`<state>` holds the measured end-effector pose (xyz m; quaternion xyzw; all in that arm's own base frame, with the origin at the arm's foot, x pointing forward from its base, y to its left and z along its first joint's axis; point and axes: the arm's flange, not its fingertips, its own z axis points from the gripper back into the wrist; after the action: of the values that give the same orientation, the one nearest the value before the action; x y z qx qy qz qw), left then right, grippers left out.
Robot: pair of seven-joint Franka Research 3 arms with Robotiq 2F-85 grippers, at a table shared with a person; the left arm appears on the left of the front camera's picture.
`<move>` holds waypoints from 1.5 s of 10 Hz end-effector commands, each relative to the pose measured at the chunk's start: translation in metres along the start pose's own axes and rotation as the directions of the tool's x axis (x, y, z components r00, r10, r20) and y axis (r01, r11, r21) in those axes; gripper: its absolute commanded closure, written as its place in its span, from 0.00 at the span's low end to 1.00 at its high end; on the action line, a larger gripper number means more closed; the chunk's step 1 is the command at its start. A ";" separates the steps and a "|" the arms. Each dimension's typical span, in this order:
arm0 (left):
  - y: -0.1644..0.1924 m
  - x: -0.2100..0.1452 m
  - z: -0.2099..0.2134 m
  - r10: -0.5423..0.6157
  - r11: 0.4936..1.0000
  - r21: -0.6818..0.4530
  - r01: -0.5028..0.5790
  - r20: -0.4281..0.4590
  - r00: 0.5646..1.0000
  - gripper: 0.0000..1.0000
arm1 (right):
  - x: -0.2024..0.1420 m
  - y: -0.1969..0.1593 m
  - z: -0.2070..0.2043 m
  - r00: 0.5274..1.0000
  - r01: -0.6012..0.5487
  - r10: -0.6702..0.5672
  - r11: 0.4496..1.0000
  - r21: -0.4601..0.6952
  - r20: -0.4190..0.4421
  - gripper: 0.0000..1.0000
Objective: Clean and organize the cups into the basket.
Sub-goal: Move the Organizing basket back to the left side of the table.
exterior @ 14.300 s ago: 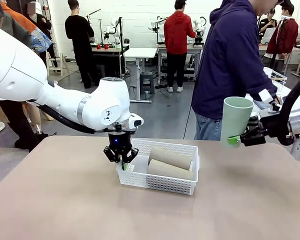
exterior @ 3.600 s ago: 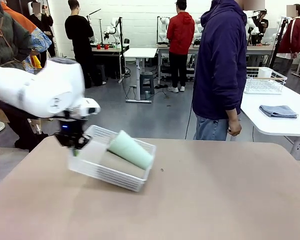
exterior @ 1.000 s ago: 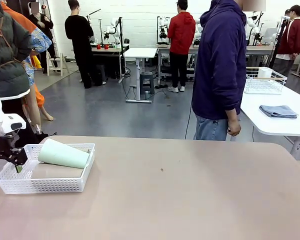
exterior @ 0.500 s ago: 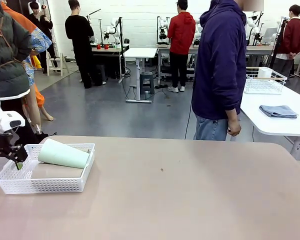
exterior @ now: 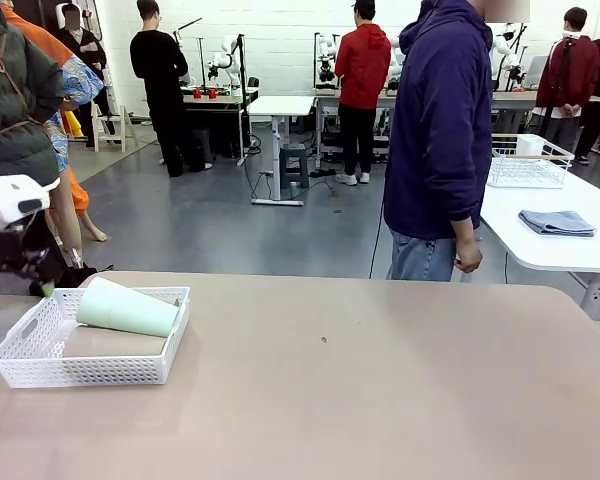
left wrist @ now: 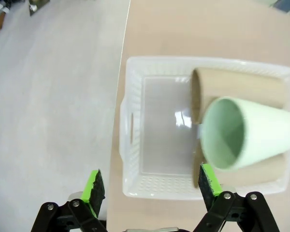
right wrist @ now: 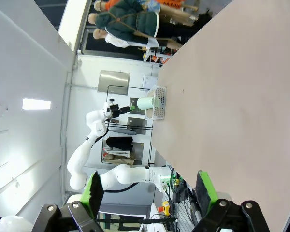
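Three cups lie in the basket (exterior: 88,370) at the front view's lower left: mint cup (exterior: 128,307) stacked across two tan cups (left wrist: 241,87), fitting lengthwise. Left gripper (left wrist: 150,186) gapes wide above its end, empty; right gripper (right wrist: 147,188) also wide, apart over the counter (exterior: 380,390).

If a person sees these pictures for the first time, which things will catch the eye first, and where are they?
The first is the white basket at the table's far left corner, with a mint green cup lying on its side on top of two brown cups. Next is the left gripper, jaws open, above the basket's end and holding nothing. A person in a dark blue hoodie stands at the far side.
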<state>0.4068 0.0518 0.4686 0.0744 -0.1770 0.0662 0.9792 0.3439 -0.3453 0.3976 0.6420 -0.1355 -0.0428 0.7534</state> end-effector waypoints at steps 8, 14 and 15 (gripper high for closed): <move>-0.096 -0.050 0.103 0.065 0.997 0.032 -0.070 0.131 0.989 0.00 | -0.006 0.001 -0.002 1.000 -0.014 0.014 1.000 0.002 -0.008 0.00; -0.096 -0.050 0.103 0.065 0.997 0.032 -0.070 0.131 0.989 0.00 | -0.006 0.001 -0.002 1.000 -0.014 0.014 1.000 0.002 -0.008 0.00; -0.098 -0.053 0.104 0.068 0.997 0.023 -0.071 0.116 0.991 0.00 | -0.006 0.001 -0.002 1.000 -0.014 0.014 1.000 0.002 -0.008 0.00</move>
<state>0.3376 -0.0672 0.5336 0.0849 -0.2344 0.0980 0.9634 0.3440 -0.3452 0.3976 0.6420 -0.1355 -0.0426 0.7534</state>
